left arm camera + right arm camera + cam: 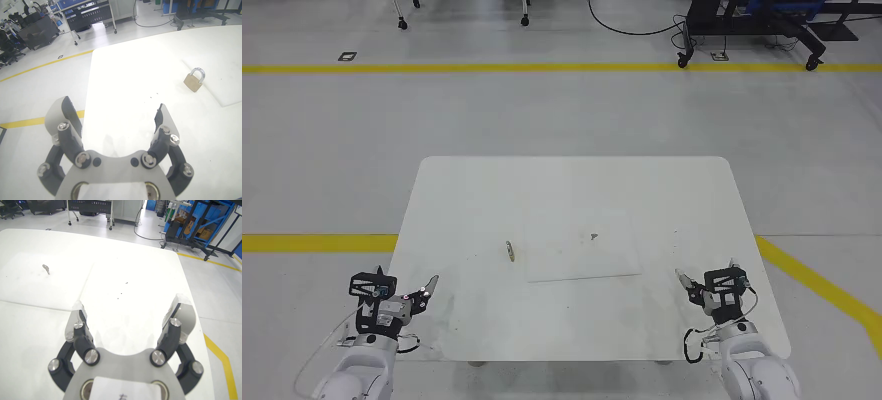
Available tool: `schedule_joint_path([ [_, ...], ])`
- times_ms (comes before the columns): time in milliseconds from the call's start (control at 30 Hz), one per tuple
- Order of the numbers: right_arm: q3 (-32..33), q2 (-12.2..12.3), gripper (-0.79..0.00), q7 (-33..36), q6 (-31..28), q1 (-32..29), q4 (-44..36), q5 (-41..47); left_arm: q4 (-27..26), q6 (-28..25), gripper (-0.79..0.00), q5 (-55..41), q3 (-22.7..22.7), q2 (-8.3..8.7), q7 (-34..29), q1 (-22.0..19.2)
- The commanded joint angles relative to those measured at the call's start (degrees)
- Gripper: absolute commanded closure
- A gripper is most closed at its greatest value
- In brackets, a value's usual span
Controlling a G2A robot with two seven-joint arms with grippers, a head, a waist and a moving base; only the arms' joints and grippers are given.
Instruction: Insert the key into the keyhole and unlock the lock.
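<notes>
L gripper [113,101] & R gripper [128,299] fingers spread, empty, by white table [572,180]; yellow floor line [542,68] beyond.

Robotics lab or industrial test hall. Pale coated floor [542,110] marked with yellow lines [542,68]. White work table [572,190] stands in the open. Wheeled metal cabinets [88,17], blue racks [217,224], loose floor cables [147,237], black office chairs [7,49].

Table [462,200]: white, rounded corners.
Mat [582,262]: thin white sheet, at the table's middle.
Yellow line [542,68]: on the floor, beyond the table's far edge.
</notes>
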Motion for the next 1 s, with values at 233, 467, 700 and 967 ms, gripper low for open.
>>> schedule_joint_path([
  [233, -0.7, 0.0, -0.785, 1.2, -2.8, 3.0, 0.6, 1.2, 0.0, 0.0, -0.785, 0.0, 0.0, 0.00, 0.0, 0.0],
  [467, -6.9, -0.2, -0.785, 5.9, -11.6, 16.5, 5.4, -0.8, 0.0, 0.0, -0.785, 0.0, 0.0, 0.00, 0.0, 0.0],
  [700, -14.0, -1.3, -0.785, 10.0, -13.8, 27.9, 13.3, 0.4, 0.0, 0.0, -0.785, 0.0, 0.0, 0.00, 0.0, 0.0],
  [967, -15.3, -1.4, -0.785, 11.4, -10.5, 28.5, 13.1, -4.6, 0.0, 0.0, -0.785, 0.0, 0.0, 0.00, 0.0, 0.0],
])
